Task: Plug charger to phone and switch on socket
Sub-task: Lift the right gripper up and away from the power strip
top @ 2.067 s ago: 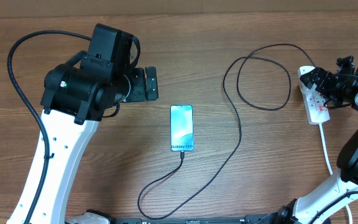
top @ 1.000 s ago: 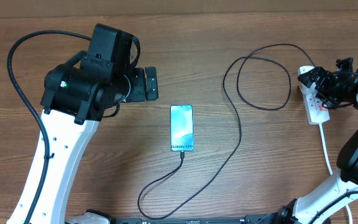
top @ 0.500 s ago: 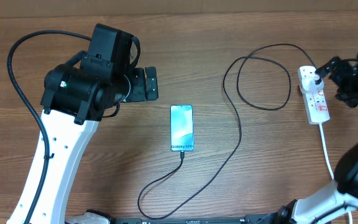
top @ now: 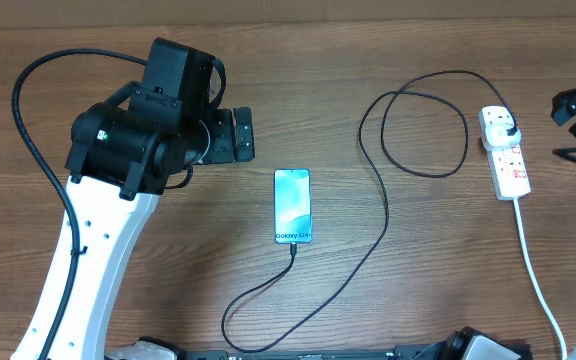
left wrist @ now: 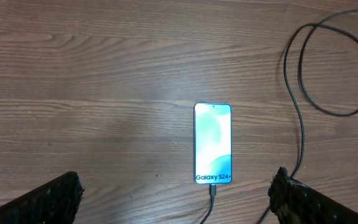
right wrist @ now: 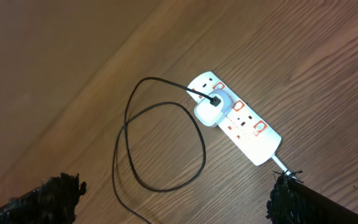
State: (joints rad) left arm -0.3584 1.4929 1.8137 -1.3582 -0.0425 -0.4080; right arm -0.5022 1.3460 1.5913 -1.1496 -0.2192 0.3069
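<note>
Left fingers [left wrist: 58,198]: spread fully apart, holding and touching nothing; black, rough-textured pads framed the phone [left wrist: 212,143] from above. In the overhead view they hung just up-left of the phone, apart from it.

Right fingers [right wrist: 51,194]: likewise wide apart and empty, with the same dark, grainy pads. They stood far right of the phone, beyond the socket [right wrist: 241,121] and clear of it.

Phone: a slim rectangle with dark edges and a glossy, lit, light-blue screen, "Galaxy" text at its near end. It lay flat on the brown wood-grain desk [top: 418,300].

Charger [top: 383,215]: a thin black cable. Its tip met the phone's text end, and the cable curved away below the phone, ran up along the phone's right side and formed a loose loop. It ended at a rounded adapter [right wrist: 211,109] seated in the socket.

Socket: a white, elongated plastic strip with red-marked switches, well right of the phone, trailing a thick white cord [top: 533,270]. Switch positions could not be told.
</note>
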